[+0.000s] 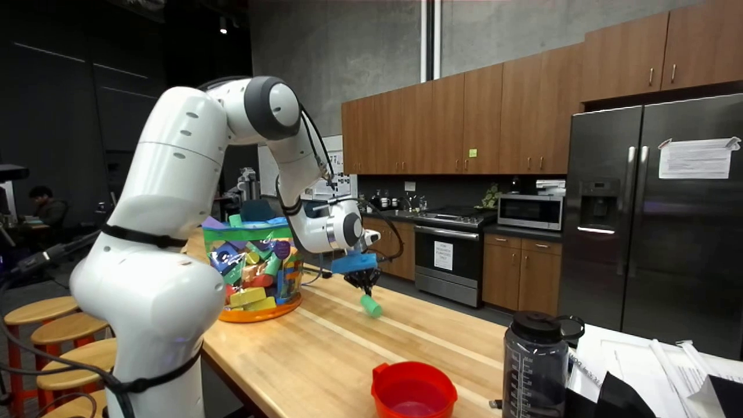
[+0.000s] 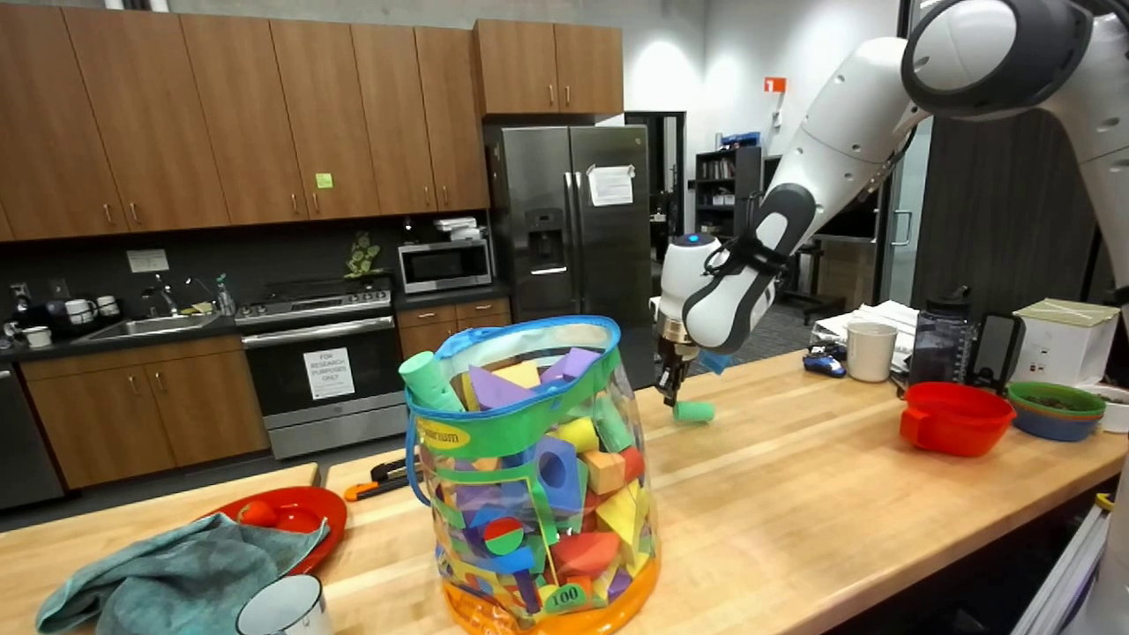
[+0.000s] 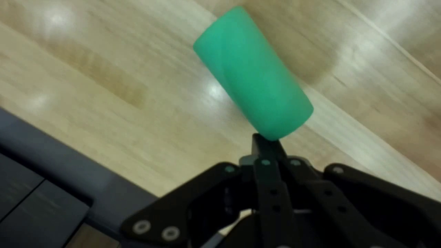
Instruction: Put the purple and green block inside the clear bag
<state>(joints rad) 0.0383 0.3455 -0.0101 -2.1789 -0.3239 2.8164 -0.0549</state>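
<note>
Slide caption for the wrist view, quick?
Gripper at one end of the green block, wooden tabletop beneath; whether it grips the block is unclear.

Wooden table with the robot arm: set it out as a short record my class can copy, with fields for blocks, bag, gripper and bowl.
Green block: cylinder, not yet in the clear bag
Purple blocks: several in the bag, some at its mouth
Bag: upright on the table, open at the top, packed to the mouth
Gripper: fingers together at one end of the green block; firm hold uncertain
Red bowl: on the table, farther from the bag than the green block
</note>
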